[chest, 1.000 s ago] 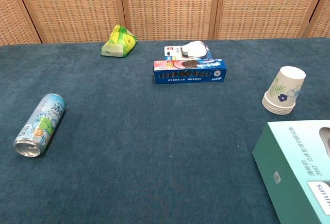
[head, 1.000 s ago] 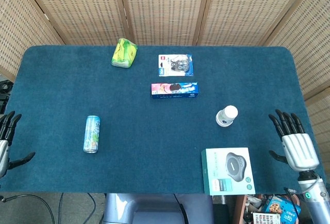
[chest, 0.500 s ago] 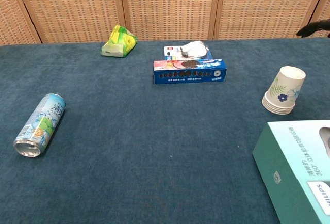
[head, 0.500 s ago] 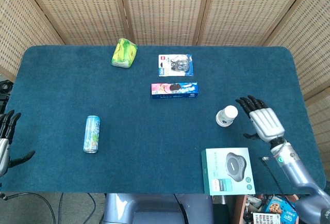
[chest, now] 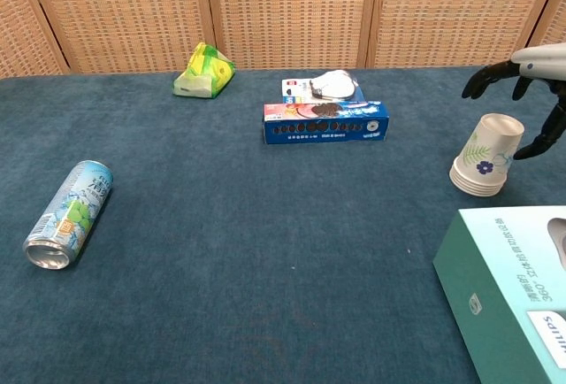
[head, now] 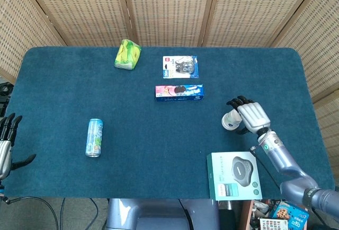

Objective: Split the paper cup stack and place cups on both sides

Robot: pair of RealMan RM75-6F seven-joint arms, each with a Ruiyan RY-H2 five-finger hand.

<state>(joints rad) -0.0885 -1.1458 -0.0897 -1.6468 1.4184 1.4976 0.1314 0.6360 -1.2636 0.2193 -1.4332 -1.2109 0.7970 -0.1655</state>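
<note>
1. At the right of the frame, on the table [head: 159, 134], a teal box [head: 234, 176] lies just below the paper cup stack [chest: 485, 157].
2. The right hand [head: 249, 116] hovers over the stack, fingers [chest: 482, 80] spread wide, holding nothing.
3. The left hand [head: 5, 145] waits open at the far left edge.
4. Risk: the upright stack may topple if nudged sideways.

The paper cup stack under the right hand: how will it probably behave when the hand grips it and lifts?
The paper cup stack stands upside down and straight, but a side push would probably tip it. Its thin paper walls likely dent under a firm squeeze. With several rims nested at the base, the whole stack may rise together. The right hand hovers above with fingers apart.
</note>
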